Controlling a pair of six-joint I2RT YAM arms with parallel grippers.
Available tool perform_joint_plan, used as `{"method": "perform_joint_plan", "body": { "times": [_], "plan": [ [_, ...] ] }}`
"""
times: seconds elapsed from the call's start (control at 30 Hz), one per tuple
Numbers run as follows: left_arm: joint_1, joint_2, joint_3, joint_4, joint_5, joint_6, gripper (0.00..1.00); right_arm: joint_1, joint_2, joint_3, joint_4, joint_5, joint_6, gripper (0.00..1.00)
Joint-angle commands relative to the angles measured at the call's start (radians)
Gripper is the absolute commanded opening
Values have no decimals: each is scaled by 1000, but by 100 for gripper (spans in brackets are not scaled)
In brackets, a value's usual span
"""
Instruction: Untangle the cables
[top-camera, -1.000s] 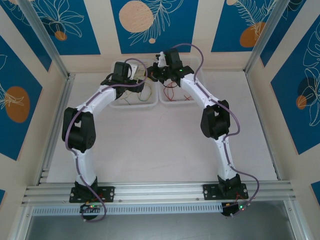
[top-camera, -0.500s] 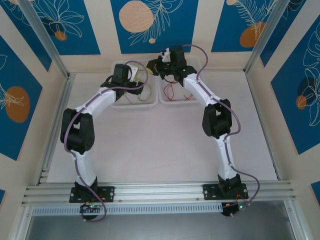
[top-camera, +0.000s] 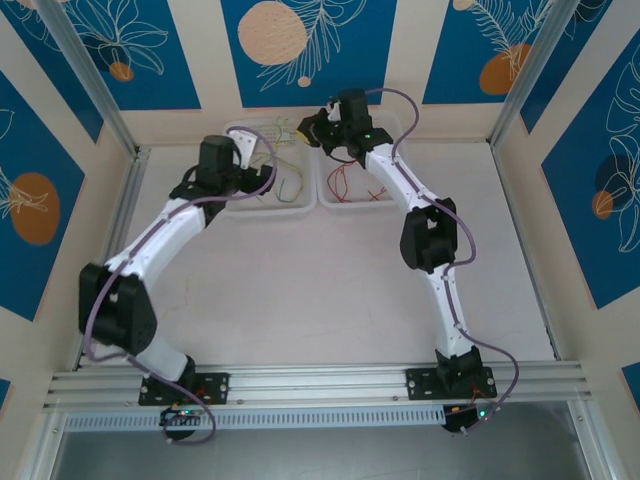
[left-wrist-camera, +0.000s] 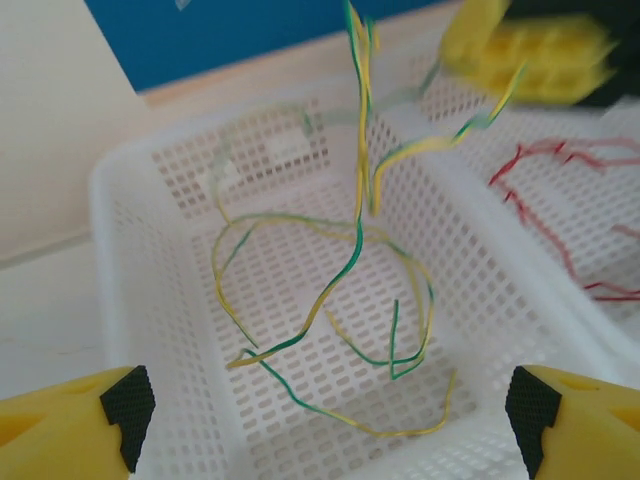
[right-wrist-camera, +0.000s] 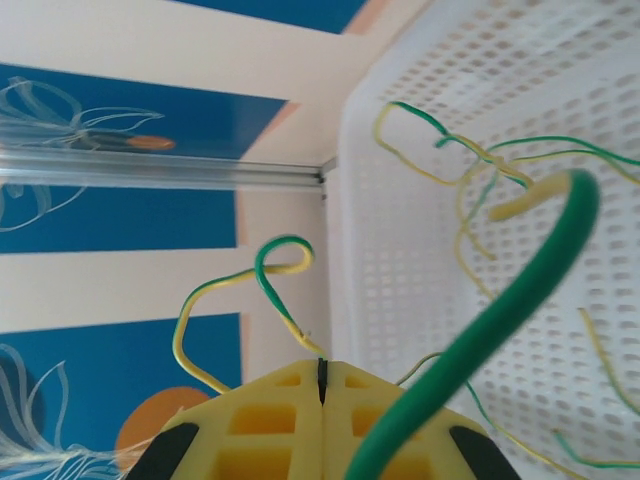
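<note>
Several curly yellow-green cables (left-wrist-camera: 330, 300) lie loosely tangled in the left white basket (left-wrist-camera: 150, 200). My right gripper (right-wrist-camera: 322, 375) is shut on one yellow-green cable (right-wrist-camera: 270, 270), which loops above its tips. From the left wrist view, this gripper (left-wrist-camera: 530, 55) holds the strand (left-wrist-camera: 360, 150) hanging down into the basket. My left gripper (left-wrist-camera: 325, 400) is open above the basket's near edge, nothing between its fingers (left-wrist-camera: 125, 400). Red cables (left-wrist-camera: 545, 190) lie in the right basket (top-camera: 385, 200). From above, the left gripper (top-camera: 252, 172) and the right gripper (top-camera: 305, 130) are both at the left basket (top-camera: 262, 205).
The two baskets stand side by side against the back wall. An aluminium frame post (right-wrist-camera: 160, 172) runs beside the left basket. Lavender arm cables (top-camera: 400, 105) arch over the right wrist. Bare table (top-camera: 300, 290) stretches in front of the baskets.
The left arm has swung left and its elbow has dropped back, taking the open left gripper to the basket's left near side. The right gripper shifted slightly back, still gripping its cable.
</note>
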Motion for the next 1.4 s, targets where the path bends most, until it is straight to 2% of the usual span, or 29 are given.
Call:
{"method": "perform_joint_plan", "body": {
  "times": [0.0, 0.07, 0.2, 0.27, 0.4, 0.83, 0.97, 1.07, 1.17, 1.37],
  "plan": [
    [5, -91, -103, 81, 14, -55, 92, 12, 42, 47, -102, 74, -45, 0],
    [11, -127, -159, 124, 13, -68, 99, 15, 41, 35, -105, 94, -49, 0],
    [27, -157, -196, 138, -40, -113, 99, 26, 64, 33, -84, 80, -48, 0],
    [30, -171, -213, 157, -15, -125, 99, 33, 103, 83, -111, 52, -53, 0],
    [30, -179, -230, 170, 32, -153, 98, 59, 199, 218, -234, 78, -97, 0],
    [30, -183, -274, 182, -5, -155, 98, 113, 257, 238, -277, 81, -193, 1],
    [30, -182, -272, 177, -20, -155, 98, 120, 228, 297, -338, 102, -239, 29],
    [30, -196, -277, 182, -47, -152, 98, 132, 153, 295, -386, 176, -297, 53],
    [30, -207, -283, 188, -71, -150, 98, 140, 64, 261, -411, 236, -346, 61],
    [33, -211, -270, 182, -104, -145, 98, 148, -90, 228, -556, 316, -413, 67]
  ]
}}
